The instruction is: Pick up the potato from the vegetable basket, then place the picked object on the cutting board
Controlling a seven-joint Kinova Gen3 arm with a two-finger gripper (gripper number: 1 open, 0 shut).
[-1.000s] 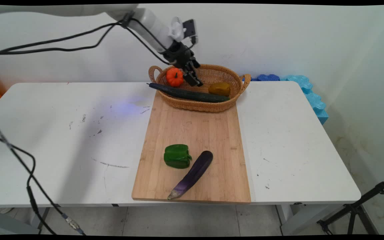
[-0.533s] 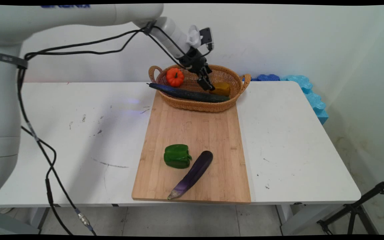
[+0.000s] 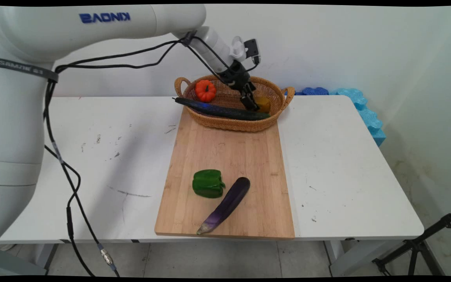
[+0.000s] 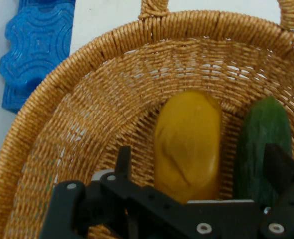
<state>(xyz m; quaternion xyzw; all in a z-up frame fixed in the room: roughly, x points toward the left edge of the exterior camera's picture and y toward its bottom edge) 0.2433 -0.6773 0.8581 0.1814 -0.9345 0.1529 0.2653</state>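
The black two-finger claw [image 4: 199, 172] hangs inside the oval woven wicker basket [image 3: 225, 121], its fingers [image 4: 123, 160] spread wide and holding nothing. Directly ahead, between the fingers, lies the yellow-orange oblong vegetable [image 4: 188, 144]; its long axis runs along the claw's line of sight, across the gap. The long dark green cucumber [image 4: 263, 149] lies just beside it, near one finger. A small orange pumpkin [image 3: 205, 90] sits at the basket's other end. The basket rests on the far end of a wooden cutting board [image 3: 229, 156] on the white tabletop [image 3: 92, 156].
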